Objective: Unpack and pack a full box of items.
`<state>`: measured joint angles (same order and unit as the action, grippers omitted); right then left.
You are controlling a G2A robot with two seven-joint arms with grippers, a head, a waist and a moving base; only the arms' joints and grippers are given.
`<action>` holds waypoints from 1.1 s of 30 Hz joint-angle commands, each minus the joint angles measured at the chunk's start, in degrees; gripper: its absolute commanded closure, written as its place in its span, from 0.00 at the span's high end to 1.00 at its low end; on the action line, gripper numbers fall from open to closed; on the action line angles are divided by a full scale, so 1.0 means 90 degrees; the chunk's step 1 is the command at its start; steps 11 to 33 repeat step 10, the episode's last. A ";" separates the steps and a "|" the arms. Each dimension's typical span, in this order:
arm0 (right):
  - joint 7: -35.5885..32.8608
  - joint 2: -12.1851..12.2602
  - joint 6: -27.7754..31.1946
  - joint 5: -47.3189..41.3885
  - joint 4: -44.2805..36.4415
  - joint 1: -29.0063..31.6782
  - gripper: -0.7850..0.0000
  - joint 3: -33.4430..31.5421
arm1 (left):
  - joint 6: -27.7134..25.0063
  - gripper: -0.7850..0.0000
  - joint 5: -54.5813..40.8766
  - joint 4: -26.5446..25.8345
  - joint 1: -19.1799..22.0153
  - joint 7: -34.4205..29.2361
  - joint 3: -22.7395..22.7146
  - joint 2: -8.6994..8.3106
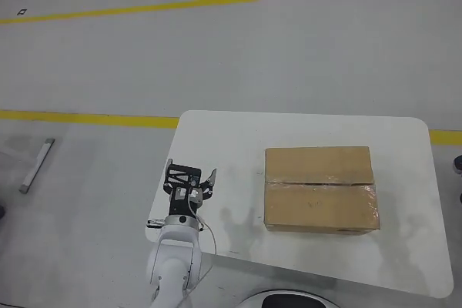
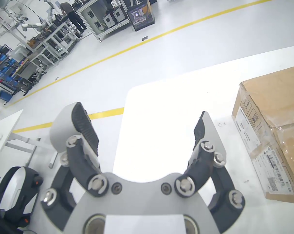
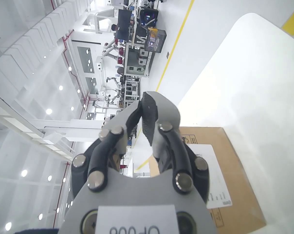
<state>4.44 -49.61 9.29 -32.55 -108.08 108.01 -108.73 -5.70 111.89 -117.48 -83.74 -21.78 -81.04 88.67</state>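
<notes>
A closed cardboard box (image 1: pixel 321 189), flaps taped along the middle seam, sits on the right half of a white table (image 1: pixel 215 138). The left gripper (image 1: pixel 190 171) hovers over the table's left side, well apart from the box, pointing away from the robot, fingers spread wide and empty. The right gripper (image 3: pixel 142 101) is near the box's labelled end, fingertips pressed together, holding nothing.

- The box (image 1: pixel 320 189) lies on the table (image 1: pixel 215 146), right of centre.
- The left gripper (image 1: pixel 191 171) hangs over the table's left part, well apart from the box.
</notes>
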 commanded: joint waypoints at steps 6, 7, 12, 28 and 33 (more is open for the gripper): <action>0.0000 0.0000 0.0000 0.0000 0.0000 0.0000 0.45 0.0000 | 0.0000 1.00 0.0000 0.0000 0.0000 0.0000 0.0000 0.0000; 0.0000 0.0000 0.0000 0.0000 0.0000 0.0000 0.45 0.0000 | 0.0000 1.00 0.0000 0.0000 0.0000 0.0000 0.0000 0.0000; 0.0000 0.0000 0.0000 0.0000 0.0000 0.0000 0.45 0.0000 | 0.0000 1.00 0.0000 0.0000 0.0000 0.0000 0.0000 0.0000; 0.0000 0.0000 0.0000 0.0000 0.0000 0.0000 0.45 0.0000 | 0.0000 1.00 0.0000 0.0000 0.0000 0.0000 0.0000 0.0000; 0.0000 0.0000 0.0000 0.0000 0.0000 0.0000 0.45 0.0000 | 0.0000 1.00 0.0000 0.0000 0.0000 0.0000 0.0000 0.0000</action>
